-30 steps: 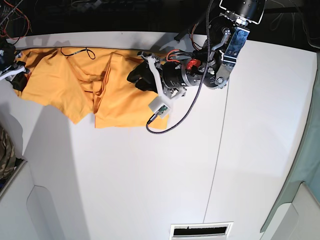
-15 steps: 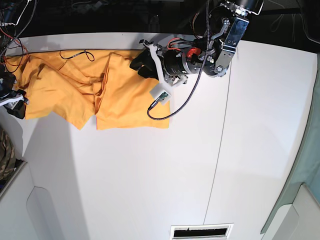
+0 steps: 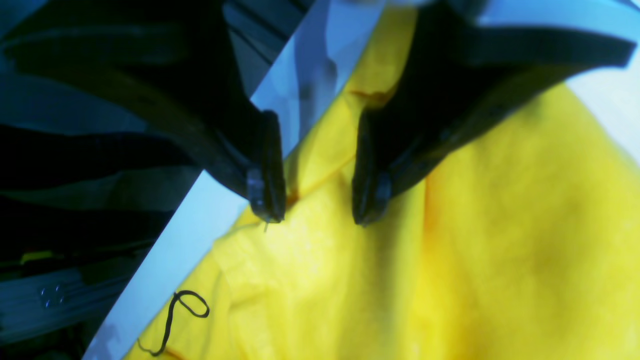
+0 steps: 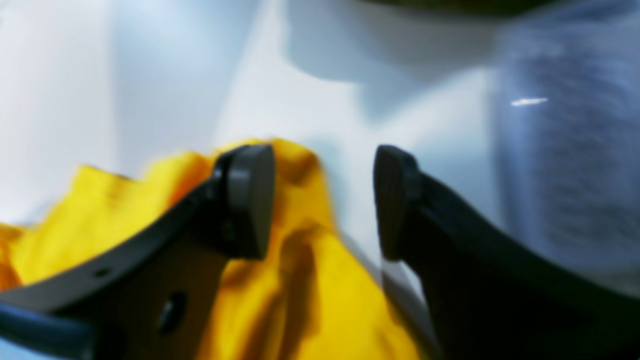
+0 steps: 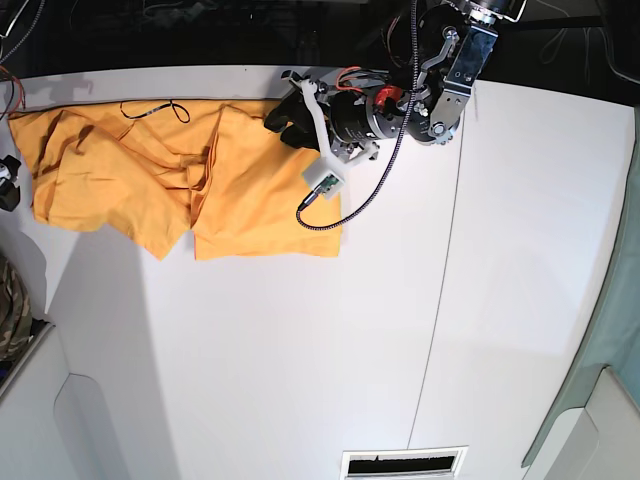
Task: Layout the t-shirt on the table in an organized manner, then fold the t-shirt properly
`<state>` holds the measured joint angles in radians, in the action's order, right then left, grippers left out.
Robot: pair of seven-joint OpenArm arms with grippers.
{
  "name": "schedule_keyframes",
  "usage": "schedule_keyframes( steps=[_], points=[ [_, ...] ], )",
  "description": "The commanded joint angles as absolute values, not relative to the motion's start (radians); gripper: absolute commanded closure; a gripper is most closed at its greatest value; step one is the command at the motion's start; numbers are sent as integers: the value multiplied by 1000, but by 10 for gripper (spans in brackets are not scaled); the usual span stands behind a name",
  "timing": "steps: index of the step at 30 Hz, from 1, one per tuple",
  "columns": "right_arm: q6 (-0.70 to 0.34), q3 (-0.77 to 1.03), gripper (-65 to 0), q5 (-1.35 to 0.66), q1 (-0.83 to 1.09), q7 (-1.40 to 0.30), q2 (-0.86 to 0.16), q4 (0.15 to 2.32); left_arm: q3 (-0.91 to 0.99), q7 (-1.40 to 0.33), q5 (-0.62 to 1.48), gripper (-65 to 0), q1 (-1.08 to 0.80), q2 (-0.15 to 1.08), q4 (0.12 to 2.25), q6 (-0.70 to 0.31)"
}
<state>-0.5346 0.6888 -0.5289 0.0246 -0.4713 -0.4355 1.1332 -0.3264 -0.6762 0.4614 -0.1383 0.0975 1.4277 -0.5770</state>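
The orange-yellow t-shirt point(image 5: 130, 170) lies spread and creased along the far left part of the white table point(image 5: 300, 350). A thin black cord loop lies on it near the far edge. My left gripper point(image 5: 275, 122) hovers over the shirt's upper right corner. In the left wrist view it point(image 3: 317, 205) is open, with the jaws apart above the cloth point(image 3: 500, 250) at the table edge point(image 3: 200, 225). My right gripper point(image 5: 8, 182) is at the shirt's left end. In the right wrist view it point(image 4: 322, 200) is open, with the shirt point(image 4: 310, 310) behind its left finger point(image 4: 250, 200).
A camouflage cloth point(image 5: 10, 310) lies at the left edge, below the shirt. A black braided cable point(image 5: 350, 205) loops from the left wrist onto the shirt's right edge. The table seam point(image 5: 435, 300) runs front to back. A vent slot point(image 5: 403, 462) sits at the front edge.
The right gripper has moved left, off the shirt's end, leaving that end flatter. The left arm has drawn back toward the far edge. The shirt's right edge has stayed in about the same place.
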Motion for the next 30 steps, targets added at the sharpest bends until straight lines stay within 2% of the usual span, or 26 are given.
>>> schedule_keyframes(
  steps=[1,3,5,11,16,18,23,24,30],
  points=[
    [-547,683,-345,-551,29,-456,-453,1148,-326,-667,467,-266,-134,105,1444,-591],
    [-558,650,-405,-551,52,-457,-453,1139,-326,-660,467,-266,-133,114,1444,-591],
    [-564,611,-430,-558,64,-452,-451,1118,-326,-648,468,-266,-133,114,1444,-591],
    [-565,501,-430,-603,59,-442,-439,1053,-326,-628,470,-266,-133,114,1445,-587],
    [-565,495,-426,-603,59,-442,-379,1053,-326,-632,471,-266,-133,114,1445,-587],
    [-565,495,-364,-602,59,-442,-362,1053,-326,-627,472,-266,-133,113,1448,-587],
    [-565,522,-42,-602,59,-431,-360,1061,-326,-618,475,-266,-134,114,1509,-587],
    [-565,537,0,-602,59,-425,-360,1066,-326,-621,475,-266,-133,114,1524,-587],
    [-569,636,0,-602,59,-426,-371,1118,-326,-635,473,-266,-133,128,1594,-587]
  ],
)
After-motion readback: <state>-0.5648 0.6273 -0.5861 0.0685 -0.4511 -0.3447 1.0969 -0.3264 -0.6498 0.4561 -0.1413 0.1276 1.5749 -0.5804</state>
